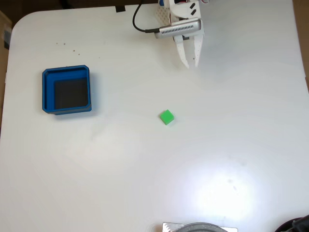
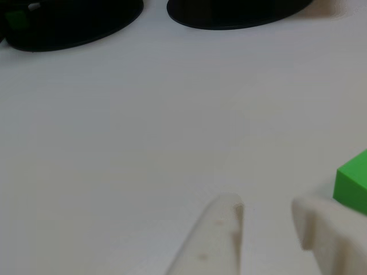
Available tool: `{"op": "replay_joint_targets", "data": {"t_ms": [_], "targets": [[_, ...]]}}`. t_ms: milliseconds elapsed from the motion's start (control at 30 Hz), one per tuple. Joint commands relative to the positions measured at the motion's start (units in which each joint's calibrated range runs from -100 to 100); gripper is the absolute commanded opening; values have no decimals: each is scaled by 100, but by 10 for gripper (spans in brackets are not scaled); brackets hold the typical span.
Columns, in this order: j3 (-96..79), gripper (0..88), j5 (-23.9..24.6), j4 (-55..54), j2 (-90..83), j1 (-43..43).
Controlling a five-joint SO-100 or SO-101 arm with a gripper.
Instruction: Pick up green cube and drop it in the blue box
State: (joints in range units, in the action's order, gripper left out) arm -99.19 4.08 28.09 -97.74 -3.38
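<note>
The green cube (image 1: 166, 117) lies alone near the middle of the white table (image 1: 217, 145). At the left stands the blue box (image 1: 66, 90), its walls low and its floor dark and bare. My white gripper (image 1: 190, 64) hangs at the top edge, fingertips pointing down the picture, above and slightly right of the cube and well apart from it. Its fingers stand a little apart with nothing between them. In the other view the gripper (image 2: 266, 212) rises from the bottom edge, open, and the green cube (image 2: 352, 186) sits at the right edge just beyond the right finger (image 2: 321, 235).
A black cable (image 1: 137, 24) loops at the arm's base. A grey round object (image 1: 198, 227) sits at the table's bottom edge. Two dark oval shapes (image 2: 235, 14) lie across the top of the other view.
</note>
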Motion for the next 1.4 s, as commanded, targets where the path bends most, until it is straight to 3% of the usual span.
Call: {"op": "replay_joint_targets", "data": {"t_ms": [0, 1133, 1367], "targets": [[-45, 27, -20, -139, -67, -13], [-36, 27, -34, -139, -67, 48], [-36, 27, -44, -139, -67, 452]]}}
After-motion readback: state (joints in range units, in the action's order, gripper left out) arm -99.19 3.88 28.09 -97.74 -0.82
